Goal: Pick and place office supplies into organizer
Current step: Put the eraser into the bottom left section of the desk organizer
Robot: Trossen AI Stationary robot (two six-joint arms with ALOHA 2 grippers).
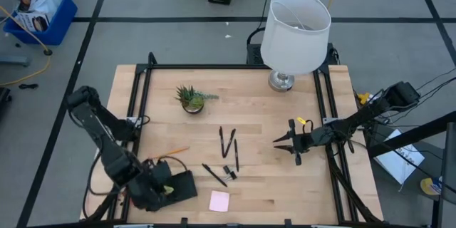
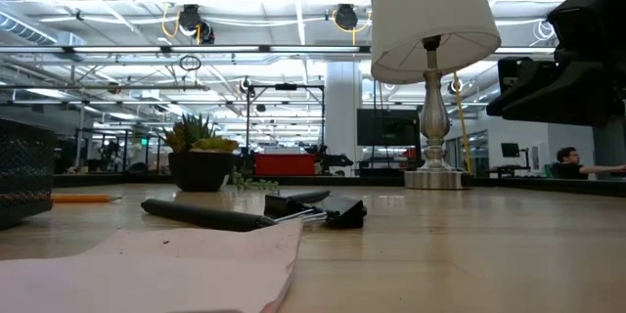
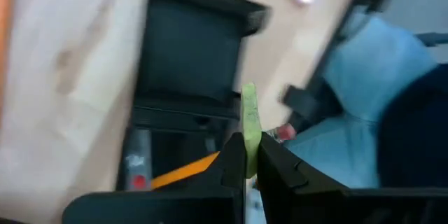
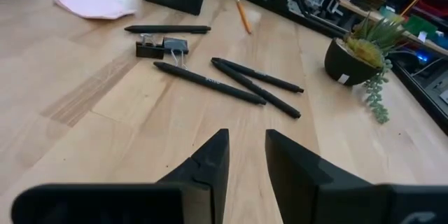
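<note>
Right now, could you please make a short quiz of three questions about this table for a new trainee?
1. True or false: the left hand is shut on a thin yellow-green piece over the black tray.
2. How many black pens lie on the table? A) two B) four C) six
3. Fill in: the pink note pad lies on the wood, ____ the tray.

Key: 1 true; 2 B; 3 outside. The right hand holds nothing, its fingers a little apart, near the lamp.
</note>
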